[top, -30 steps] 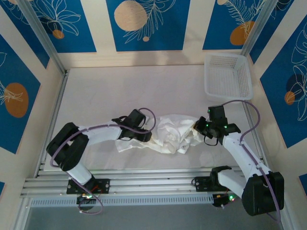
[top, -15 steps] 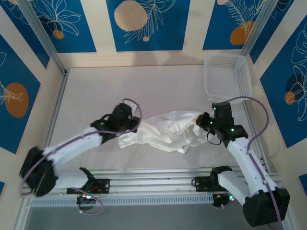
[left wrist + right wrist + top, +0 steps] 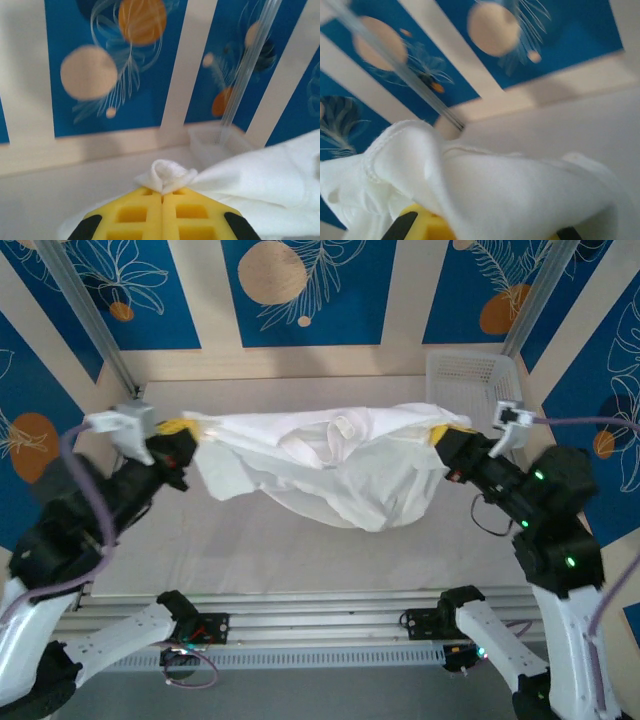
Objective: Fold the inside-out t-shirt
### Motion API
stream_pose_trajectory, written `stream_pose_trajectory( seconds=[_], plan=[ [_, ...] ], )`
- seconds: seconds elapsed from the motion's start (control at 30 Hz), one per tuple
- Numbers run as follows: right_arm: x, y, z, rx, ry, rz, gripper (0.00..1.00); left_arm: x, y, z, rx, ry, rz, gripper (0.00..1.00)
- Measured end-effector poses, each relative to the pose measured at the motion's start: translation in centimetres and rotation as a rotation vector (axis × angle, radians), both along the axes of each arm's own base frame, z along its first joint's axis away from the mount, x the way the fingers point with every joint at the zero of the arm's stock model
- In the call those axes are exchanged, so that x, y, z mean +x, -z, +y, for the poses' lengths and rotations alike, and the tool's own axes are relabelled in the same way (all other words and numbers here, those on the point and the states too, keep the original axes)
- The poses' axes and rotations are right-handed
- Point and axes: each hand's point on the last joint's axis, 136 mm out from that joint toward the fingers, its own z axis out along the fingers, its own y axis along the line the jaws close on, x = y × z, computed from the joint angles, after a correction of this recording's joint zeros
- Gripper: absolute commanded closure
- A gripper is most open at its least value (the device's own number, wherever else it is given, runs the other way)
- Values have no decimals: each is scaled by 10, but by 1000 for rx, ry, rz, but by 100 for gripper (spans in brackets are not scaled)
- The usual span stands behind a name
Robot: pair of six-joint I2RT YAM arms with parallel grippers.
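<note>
The inside-out t-shirt [image 3: 330,465] hangs stretched in the air between both arms, sagging in the middle above the table. My left gripper [image 3: 183,430] is shut on its left end; in the left wrist view a small twist of the white t-shirt [image 3: 167,176] pokes out between the closed yellow fingers [image 3: 135,212]. My right gripper [image 3: 443,438] holds the right end. In the right wrist view the t-shirt [image 3: 485,190] drapes over the yellow fingers [image 3: 427,225] and hides the jaws.
A white mesh basket [image 3: 470,375] stands at the back right corner, just behind the right gripper. The white table surface [image 3: 300,550] lies below the shirt, walled by blue patterned panels [image 3: 300,290]. Metal rails [image 3: 320,615] run along the near edge.
Both arms have risen and spread apart, lifting the crumpled t-shirt off the table and pulling it out wide between them.
</note>
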Motion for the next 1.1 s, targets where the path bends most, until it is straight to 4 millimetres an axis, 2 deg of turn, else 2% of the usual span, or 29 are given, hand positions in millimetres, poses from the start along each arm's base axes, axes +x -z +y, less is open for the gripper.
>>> stream_pose_trajectory(
  seconds=[0.07,0.17,0.27,0.33,0.43,0.5,0.57,0.63,0.67,0.73,0.8,0.97,1.07,1.1],
  plan=[
    [-25,-32,0,8,-31,-103,100,-18,-32,15,-39,3,-62,100],
    [-50,-71,0,9,-62,-221,100,-30,-65,26,-75,-3,-122,100],
    [-52,-89,-2,1,-51,-260,100,-18,-72,24,-43,-42,-128,100],
    [-34,-90,-2,-8,-28,-232,100,4,-65,16,18,-98,-107,100],
    [18,-72,2,-44,18,-129,100,56,-47,0,162,-217,-59,100],
    [61,-46,4,-78,54,-21,100,98,-29,-2,245,-304,-4,100],
    [101,-10,7,-112,77,112,100,145,1,4,307,-375,95,100],
    [126,24,12,-142,71,210,100,171,32,6,347,-385,179,100],
    [130,40,13,-154,68,251,100,175,50,5,358,-369,216,100],
    [122,53,12,-164,63,284,100,163,62,1,350,-306,234,100],
    [104,42,10,-154,52,250,100,139,48,-2,301,-234,195,100],
    [20,-28,11,-87,-44,-6,100,41,-49,3,118,-41,-91,100],
    [-32,-62,12,-56,-111,-161,100,-18,-92,11,51,50,-256,100],
    [-42,-69,12,-51,-125,-195,100,-31,-99,12,38,68,-290,100]
  ],
)
